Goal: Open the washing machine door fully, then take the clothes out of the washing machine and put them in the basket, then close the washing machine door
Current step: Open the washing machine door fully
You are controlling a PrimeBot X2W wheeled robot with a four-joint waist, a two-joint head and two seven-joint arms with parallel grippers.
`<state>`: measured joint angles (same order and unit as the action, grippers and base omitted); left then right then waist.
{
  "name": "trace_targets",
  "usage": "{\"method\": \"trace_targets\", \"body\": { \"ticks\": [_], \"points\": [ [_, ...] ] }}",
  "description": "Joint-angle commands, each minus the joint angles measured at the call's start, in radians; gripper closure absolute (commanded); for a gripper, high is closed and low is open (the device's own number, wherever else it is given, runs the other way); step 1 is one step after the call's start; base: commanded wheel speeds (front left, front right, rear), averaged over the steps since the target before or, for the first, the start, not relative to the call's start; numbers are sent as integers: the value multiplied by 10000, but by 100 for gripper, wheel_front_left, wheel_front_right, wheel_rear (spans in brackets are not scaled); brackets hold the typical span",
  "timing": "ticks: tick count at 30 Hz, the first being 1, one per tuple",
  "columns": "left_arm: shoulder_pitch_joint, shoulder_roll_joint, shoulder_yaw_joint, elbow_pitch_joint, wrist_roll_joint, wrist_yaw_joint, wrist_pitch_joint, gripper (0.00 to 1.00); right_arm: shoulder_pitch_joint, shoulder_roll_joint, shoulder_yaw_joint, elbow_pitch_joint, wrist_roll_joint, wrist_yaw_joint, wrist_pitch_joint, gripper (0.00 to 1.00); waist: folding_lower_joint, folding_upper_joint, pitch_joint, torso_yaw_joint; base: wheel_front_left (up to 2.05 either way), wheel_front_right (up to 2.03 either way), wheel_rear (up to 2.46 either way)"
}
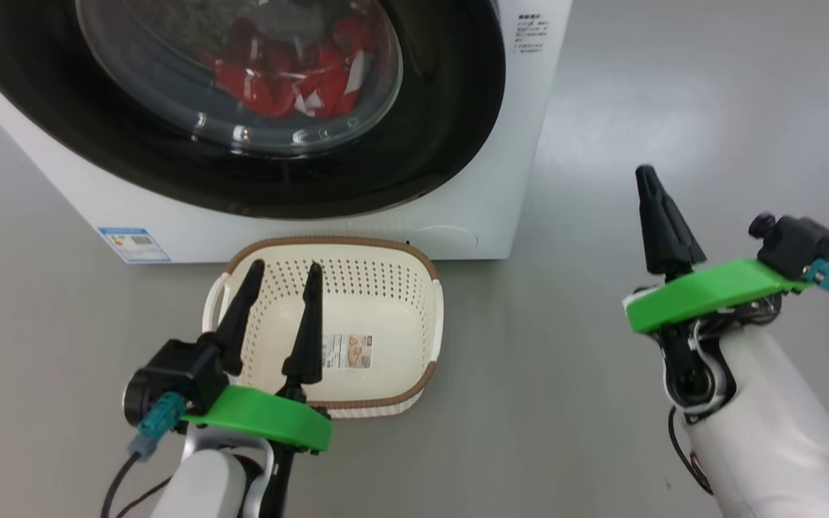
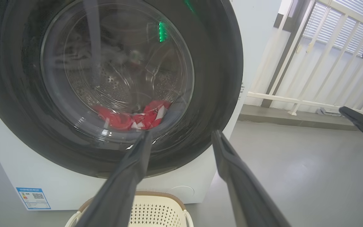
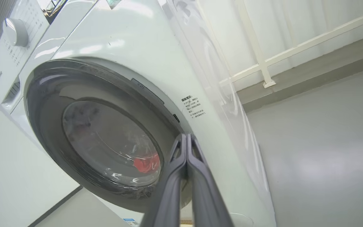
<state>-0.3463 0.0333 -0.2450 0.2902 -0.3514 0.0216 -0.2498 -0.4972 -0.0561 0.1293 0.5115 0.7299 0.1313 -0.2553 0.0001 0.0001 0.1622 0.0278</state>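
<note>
Head: door shut on washer, red clothes behind its glass; basket on floor just in front; left tool spread wide above basket, holding nothing; right tool pinched closed, empty, well off to the right.
Left wrist: left tool frames door's lower rim.
Right wrist: right tool points at door's edge.

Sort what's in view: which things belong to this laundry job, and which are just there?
Job: washing machine door, shut; clothes behind its glass; washing machine; basket on the floor.
Just there: white railing; blue label; paper label in the basket.
</note>
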Motion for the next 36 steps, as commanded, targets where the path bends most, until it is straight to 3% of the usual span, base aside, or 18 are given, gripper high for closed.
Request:
{"method": "trace_targets", "body": {
  "ticks": [1,10,17,27,36],
  "points": [
    [-386,170,211,-426,4,-5,-120,0,-523,59,271,-207,625,-6,-7,100,-1,-1,420,180,0,0,0],
    [-781,170,-50,-1161,117,8,-120,0,-1807,48,-439,-815,4490,-6,1716,100,-1,-1,1513,463,0,0,0],
    [-1095,170,-155,-1427,158,-17,-120,0,-2797,-174,-1038,-995,6547,-6,3386,100,-1,-1,2419,669,0,0,0],
    [-1427,170,-292,-1647,24,-42,-120,0,-4439,-356,-1463,-466,8539,-6,5683,100,-1,-1,3428,909,0,0,0],
    [-1586,170,-434,-1728,58,4,-120,0,-5473,-560,-1377,-201,9468,-6,7234,100,-1,-1,3896,967,0,0,0]
  ]
}}
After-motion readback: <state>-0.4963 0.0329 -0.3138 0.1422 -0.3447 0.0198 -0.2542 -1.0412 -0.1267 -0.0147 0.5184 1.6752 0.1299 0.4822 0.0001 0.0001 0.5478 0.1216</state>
